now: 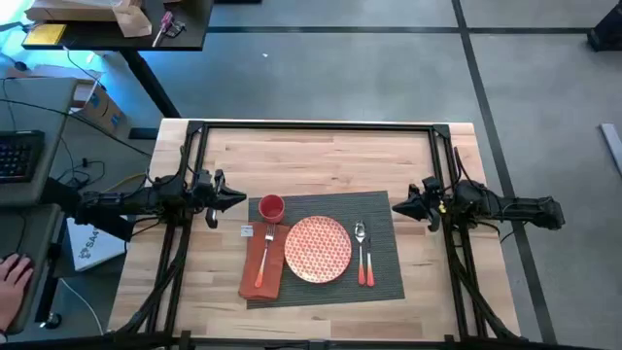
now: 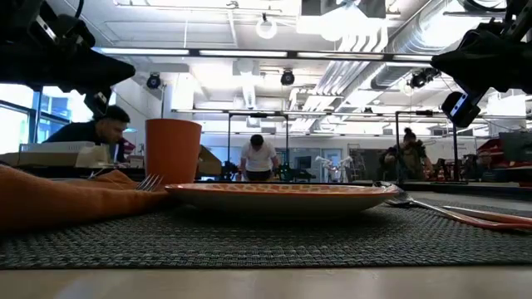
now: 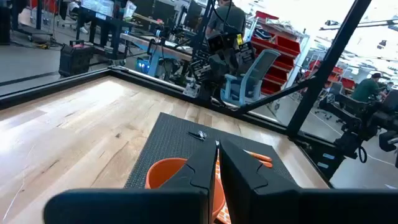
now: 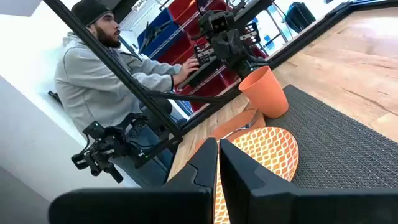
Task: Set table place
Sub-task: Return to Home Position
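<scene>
We see the counter, a light wooden top with a black frame mounted along its edges. The dark grey placemat lies on its near middle. A broad band of bare wood shows beyond the placemat's far edge, and narrower bare strips flank its 2 short edges, up to the frame rails.

The 2 arms reach in from the sides, level with the placemat's far edge. The left end effector hangs just outside the placemat's far left corner, its fingers pressed together on nothing. The right end effector hangs at the placemat's far right corner, fingers likewise pressed together and empty.

On the placemat, a round patterned plate sits at the centre. A rust-orange napkin lies along the placemat's left edge with a fork on it. An orange cup stands upright in the placemat's far left corner, the nearest thing to the left end effector. A spoon and a knife, both orange-handled, lie side by side between the plate and the placemat's right edge.

Off the counter, well left of the placemat, a person's hand rests near a keyboard.
</scene>
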{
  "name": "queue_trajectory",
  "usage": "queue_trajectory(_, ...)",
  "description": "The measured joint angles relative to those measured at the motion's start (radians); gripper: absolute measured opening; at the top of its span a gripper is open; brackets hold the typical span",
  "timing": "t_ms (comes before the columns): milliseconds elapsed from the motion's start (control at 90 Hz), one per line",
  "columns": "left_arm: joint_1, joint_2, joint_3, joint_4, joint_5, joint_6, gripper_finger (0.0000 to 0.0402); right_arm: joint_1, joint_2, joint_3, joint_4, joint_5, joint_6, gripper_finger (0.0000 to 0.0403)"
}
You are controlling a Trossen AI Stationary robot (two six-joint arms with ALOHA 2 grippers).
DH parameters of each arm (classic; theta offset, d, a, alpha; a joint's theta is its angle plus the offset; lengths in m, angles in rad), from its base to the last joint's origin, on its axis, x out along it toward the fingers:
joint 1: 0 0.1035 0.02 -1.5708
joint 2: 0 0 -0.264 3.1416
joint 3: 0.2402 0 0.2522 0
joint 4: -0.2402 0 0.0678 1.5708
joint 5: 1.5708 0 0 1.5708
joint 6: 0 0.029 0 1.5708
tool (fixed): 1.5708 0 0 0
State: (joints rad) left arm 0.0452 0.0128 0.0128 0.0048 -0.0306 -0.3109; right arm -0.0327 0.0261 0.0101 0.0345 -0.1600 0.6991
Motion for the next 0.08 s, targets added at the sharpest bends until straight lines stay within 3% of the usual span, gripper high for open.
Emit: queue_trajectory(78, 0.000, 0.000, 0.000, 0.000, 0.000, 0.000, 0.0007, 0.000, 0.000, 0.000, 0.000, 0.000, 0.000, 0.0000)
